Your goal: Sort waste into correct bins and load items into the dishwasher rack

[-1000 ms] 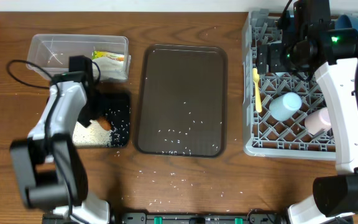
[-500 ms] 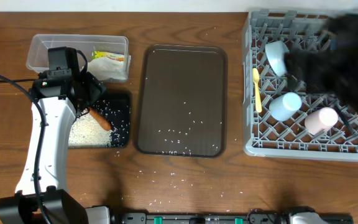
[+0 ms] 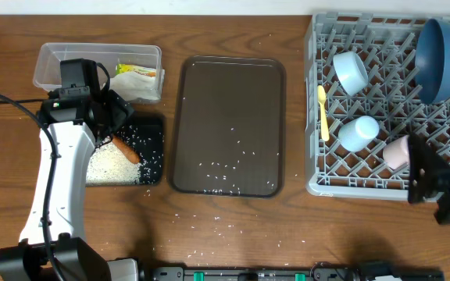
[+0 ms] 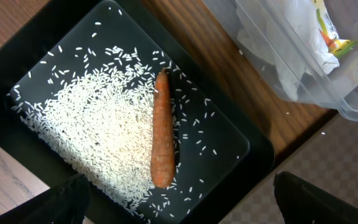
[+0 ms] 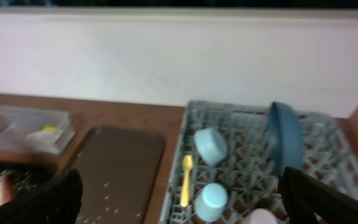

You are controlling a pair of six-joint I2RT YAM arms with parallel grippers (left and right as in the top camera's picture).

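Risk, loose grains: white rice grains (image 3: 225, 178) lie scattered over the flat dark brown serving tray (image 3: 209, 94) and on the wooden table (image 3: 303, 234) in front of it. I judge them too small to pinch, so a sweep or a tilt of that tray could spread them wider instead of landing them in a bin
Risk, left side: the left gripper (image 4: 179, 177) hangs above the shallow black rectangular tray (image 4: 253, 152), over the heap of rice (image 4: 92, 143) and the orange-brown carrot-like stick (image 4: 162, 137) lying on it. Dropping lower with the jaws this wide could plough rice over the low rim or nudge the stick out
Risk, rack side: the large dark blue plate (image 3: 438, 58) stands on edge among the pegs at the far right of the grey plastic lattice rack (image 3: 389, 94). The right arm sits high by the rack's front right corner, near the small pink cup (image 3: 397, 151), so a careless swing could jolt the rack and tip the plate
Left gripper: spread wide, nothing between the fingers, touching nothing
Right gripper (image 5: 180, 172): also spread wide and empty, looking over the rack from outside it
Sorted waste: the yellow-green snack wrapper (image 3: 139, 74) and crumpled white tissue (image 3: 135, 89) lie in the clear rectangular plastic tub (image 3: 61, 62), just beside the black tray
Loaded items: the white-and-light-blue bowl (image 3: 351, 72), small light blue cup (image 3: 358, 133), yellow plastic spoon (image 3: 323, 113), pink cup and plate are all in the rack
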